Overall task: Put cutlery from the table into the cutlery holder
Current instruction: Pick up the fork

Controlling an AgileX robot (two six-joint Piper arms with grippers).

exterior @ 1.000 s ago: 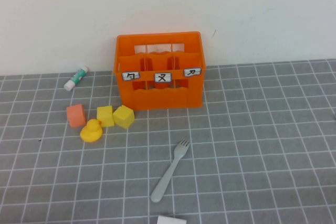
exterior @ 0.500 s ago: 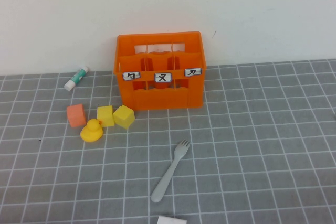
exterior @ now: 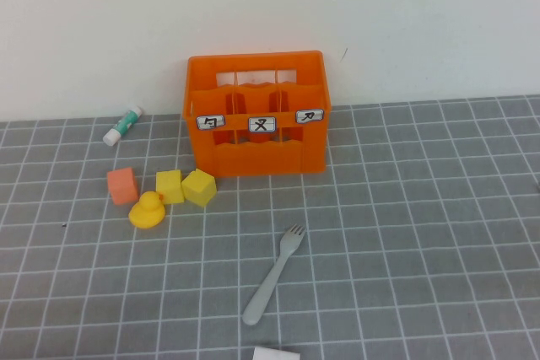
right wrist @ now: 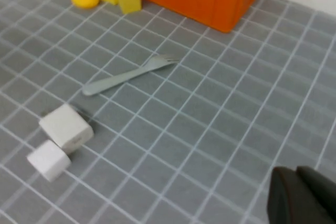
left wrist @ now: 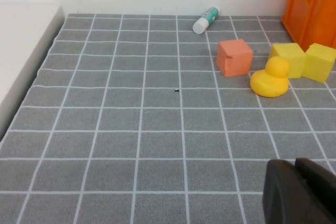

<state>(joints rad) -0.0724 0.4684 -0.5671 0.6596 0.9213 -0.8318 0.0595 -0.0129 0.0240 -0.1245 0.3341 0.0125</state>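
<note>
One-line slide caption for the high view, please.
Grey fork lies on the gridded table before the orange crate; neither gripper in view.

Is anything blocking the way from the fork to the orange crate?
Nothing visible does. The fork lies on bare table in front of the orange crate; the yellow cubes and duck sit off to the left. Neither gripper is near it.
</note>
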